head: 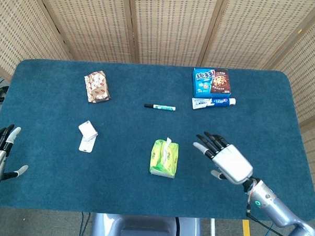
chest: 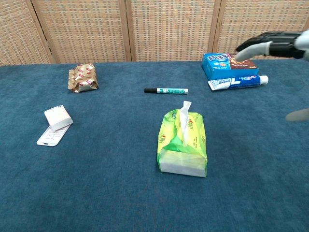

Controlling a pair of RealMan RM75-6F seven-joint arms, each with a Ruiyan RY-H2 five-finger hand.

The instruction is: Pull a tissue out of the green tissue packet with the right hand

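The green tissue packet lies near the middle front of the blue table, with a white tissue sticking up from its top slot. My right hand hovers open to the right of the packet, fingers spread and pointing toward it, a short gap away and holding nothing. My left hand stays open at the table's front left edge, far from the packet.
A marker pen lies behind the packet. A blue biscuit box and toothpaste tube sit at the back right. A brown snack pack is back left, with a small white box and card in front of it.
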